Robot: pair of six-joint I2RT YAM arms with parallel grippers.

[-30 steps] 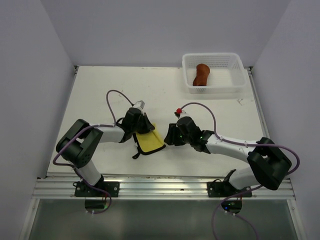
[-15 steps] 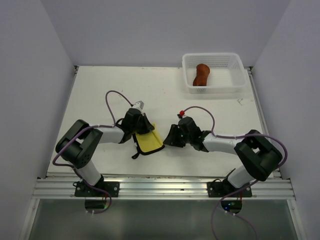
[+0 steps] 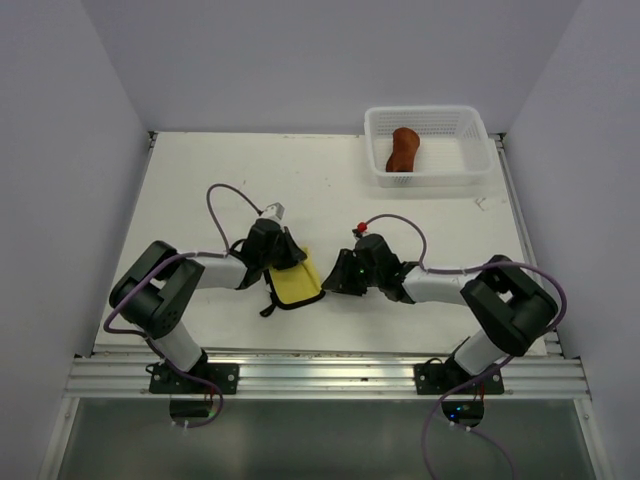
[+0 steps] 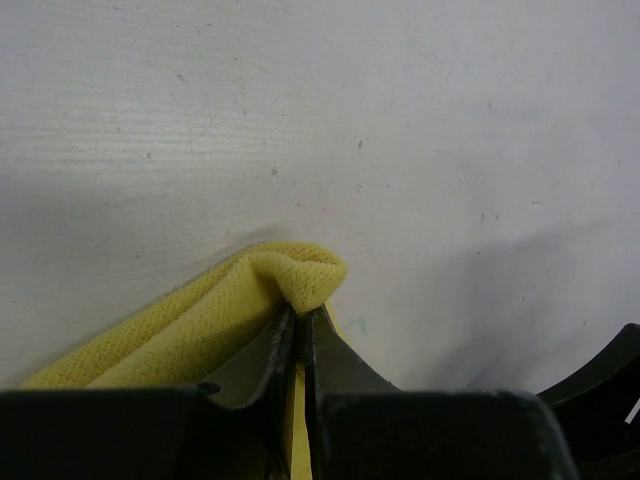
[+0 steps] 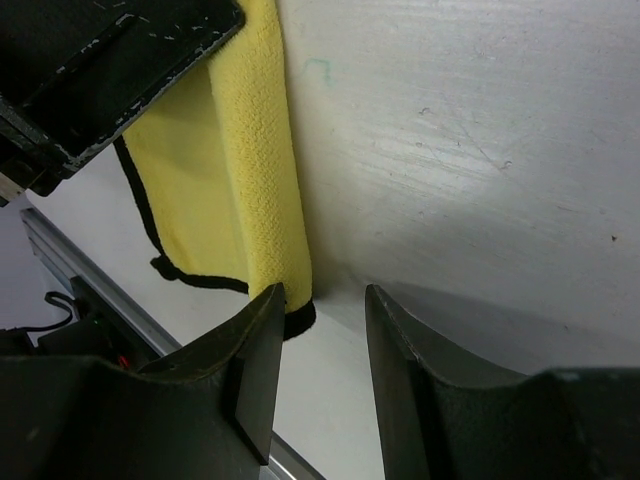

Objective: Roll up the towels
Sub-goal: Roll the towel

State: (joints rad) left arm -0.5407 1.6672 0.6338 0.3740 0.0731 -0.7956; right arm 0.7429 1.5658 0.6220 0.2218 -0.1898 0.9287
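The right gripper (image 3: 335, 280) has slid left since a second ago, its arm folding in closer, and now sits just beside the yellow towel (image 3: 297, 285). Its jaws stand apart with nothing between them (in the right wrist view, the towel's dark-edged corner lies just off one fingertip). The left gripper (image 4: 300, 318) has its jaws clamped on a raised fold of the yellow towel, which lies on the counter (image 3: 200, 190) near its near edge. The rust-brown towel (image 3: 403, 148) lies bundled in the white basket (image 3: 430, 178) at the far right.
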